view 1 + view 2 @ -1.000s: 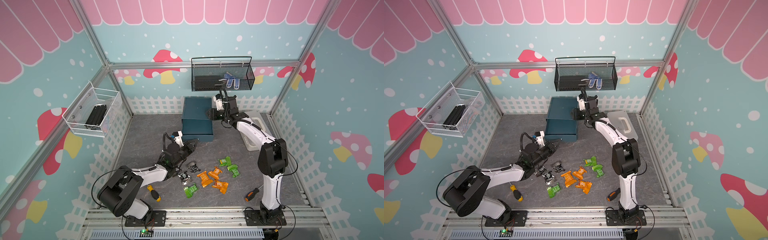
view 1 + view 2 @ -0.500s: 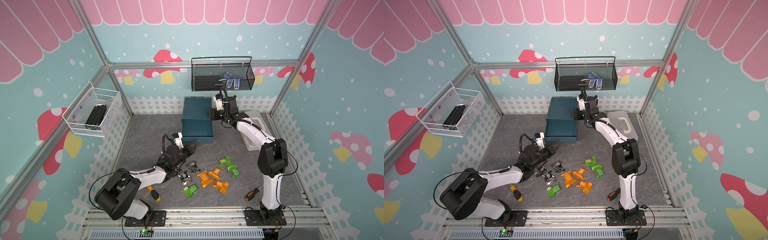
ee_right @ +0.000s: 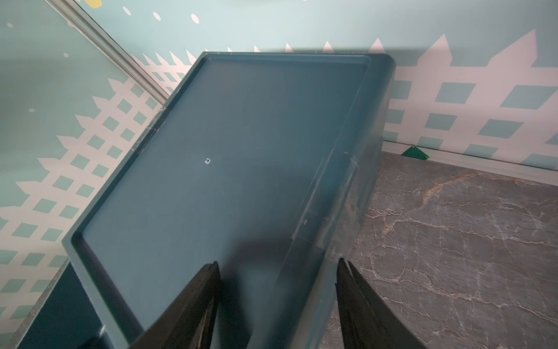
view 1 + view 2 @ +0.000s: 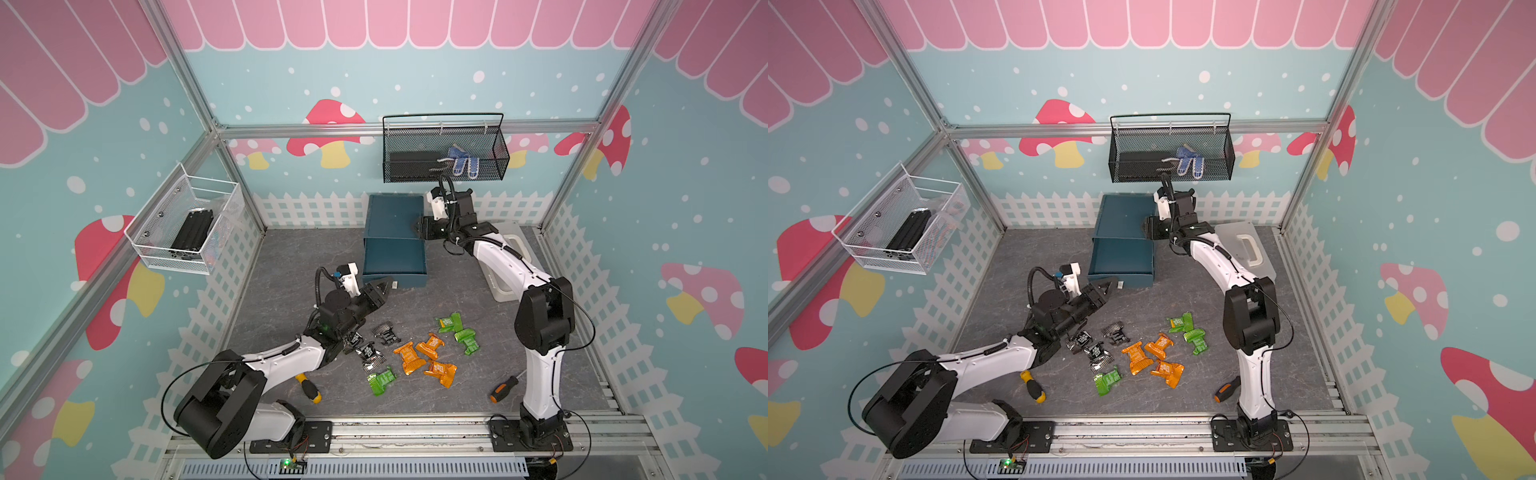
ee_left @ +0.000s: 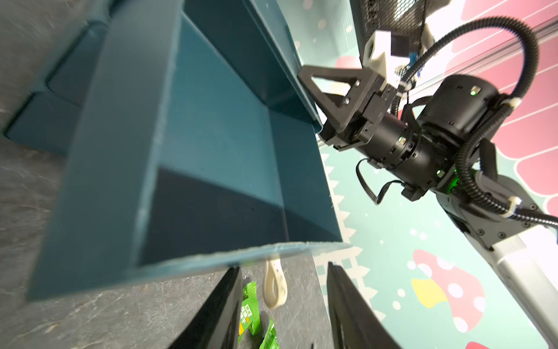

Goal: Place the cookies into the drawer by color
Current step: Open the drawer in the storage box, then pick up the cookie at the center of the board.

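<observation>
The drawer cabinet point(image 4: 392, 214) is dark teal. Its top drawer point(image 4: 395, 259) is pulled out, and it shows empty in the left wrist view point(image 5: 217, 142). My left gripper point(image 4: 384, 286) is open at the drawer's front. The pale tab handle point(image 5: 274, 284) hangs free between its fingers. My right gripper point(image 4: 417, 228) is open astride the cabinet's right top edge point(image 3: 317, 211). On the floor in front lie the cookies. There are three black-silver ones point(image 4: 368, 353), three orange ones point(image 4: 430, 345), two green ones point(image 4: 457, 330) and one more green packet point(image 4: 382, 380).
A yellow-and-black screwdriver point(image 4: 307, 388) lies by my left arm. An orange-handled one point(image 4: 503, 388) lies by my right arm's base. A translucent white case point(image 4: 505, 266) sits right of the cabinet. A black mesh basket point(image 4: 444, 153) hangs above it, and a white wire basket point(image 4: 187, 226) hangs on the left wall.
My left gripper's jaws have opened and let go of the drawer's tab handle. The right gripper's jaws have widened a little. The cookies haven't moved, but the drawer has come out a little further.
</observation>
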`<state>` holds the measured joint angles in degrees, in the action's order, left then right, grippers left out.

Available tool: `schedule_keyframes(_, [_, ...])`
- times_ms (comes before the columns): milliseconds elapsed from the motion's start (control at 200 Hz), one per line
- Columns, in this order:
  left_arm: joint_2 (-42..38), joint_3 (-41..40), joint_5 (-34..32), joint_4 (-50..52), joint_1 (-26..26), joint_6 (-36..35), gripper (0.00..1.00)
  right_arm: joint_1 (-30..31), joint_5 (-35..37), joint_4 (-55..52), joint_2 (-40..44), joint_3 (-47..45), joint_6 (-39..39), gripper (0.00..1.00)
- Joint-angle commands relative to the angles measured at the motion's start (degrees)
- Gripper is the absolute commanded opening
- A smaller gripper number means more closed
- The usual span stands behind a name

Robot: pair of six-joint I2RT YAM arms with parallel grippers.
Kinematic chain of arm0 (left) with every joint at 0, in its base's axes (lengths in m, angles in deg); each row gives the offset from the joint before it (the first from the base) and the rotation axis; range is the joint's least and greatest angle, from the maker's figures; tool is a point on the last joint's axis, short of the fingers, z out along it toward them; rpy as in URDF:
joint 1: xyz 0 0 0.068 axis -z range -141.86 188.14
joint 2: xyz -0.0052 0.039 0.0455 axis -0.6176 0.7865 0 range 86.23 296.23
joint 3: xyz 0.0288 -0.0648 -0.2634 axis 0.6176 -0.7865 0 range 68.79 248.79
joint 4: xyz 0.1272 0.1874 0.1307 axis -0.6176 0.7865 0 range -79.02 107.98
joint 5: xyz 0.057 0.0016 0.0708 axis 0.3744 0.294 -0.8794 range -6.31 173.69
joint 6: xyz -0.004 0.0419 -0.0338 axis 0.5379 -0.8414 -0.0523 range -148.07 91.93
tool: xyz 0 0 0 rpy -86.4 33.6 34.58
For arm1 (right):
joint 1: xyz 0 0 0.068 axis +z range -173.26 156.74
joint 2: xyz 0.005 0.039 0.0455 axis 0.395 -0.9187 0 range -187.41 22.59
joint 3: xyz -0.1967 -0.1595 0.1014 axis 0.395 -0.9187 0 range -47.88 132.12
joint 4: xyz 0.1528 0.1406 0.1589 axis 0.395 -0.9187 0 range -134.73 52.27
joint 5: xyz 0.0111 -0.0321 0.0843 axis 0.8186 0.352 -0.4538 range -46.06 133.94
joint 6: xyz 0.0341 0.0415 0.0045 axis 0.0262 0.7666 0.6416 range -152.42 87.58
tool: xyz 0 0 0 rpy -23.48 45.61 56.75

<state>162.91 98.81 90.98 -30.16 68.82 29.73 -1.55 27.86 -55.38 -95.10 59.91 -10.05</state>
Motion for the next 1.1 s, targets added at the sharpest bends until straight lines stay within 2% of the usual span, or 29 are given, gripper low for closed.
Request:
schedule_keyframes(0, [-1.06, -0.45, -1.12, 3.16, -1.8, -2.34, 0.47, 0.3, 0.25, -6.95, -2.19, 0.89, -1.45, 0.63])
schedule_keyframes(195, [0.0, -1.09, 1.66, 0.41, -4.84, -1.56, 0.46, 0.26, 0.12, -7.29, -2.76, 1.37, -1.54, 0.64])
schedule_keyframes(360, [-1.76, -1.59, 3.24, 0.25, -2.81, -1.99, 0.49, 0.28, 0.13, -7.44, -2.4, 1.81, -1.89, 0.63])
schedule_keyframes(500, [-7.44, -2.23, 1.46, 4.84, -1.28, -4.54, 0.51, 0.39, -0.36, -7.42, -1.09, 1.9, -1.8, 0.65])
schedule_keyframes(705, [-19.0, -4.36, -3.45, 16.56, -2.04, -8.79, 0.67, 0.62, -0.32, -7.49, 2.64, 1.64, -2.32, 0.68])
schedule_keyframes(941, [-27.17, -5.45, 0.12, 26.07, -5.88, -10.22, 0.73, 2.04, 0.29, -8.54, 10.44, -1.61, -3.37, 0.69])
schedule_keyframes(1096, [-29.11, -5.83, 8.43, 29.46, -11.93, -10.74, 0.77, 4.57, 2.43, -8.98, 18.02, -8.66, -3.86, 0.69])
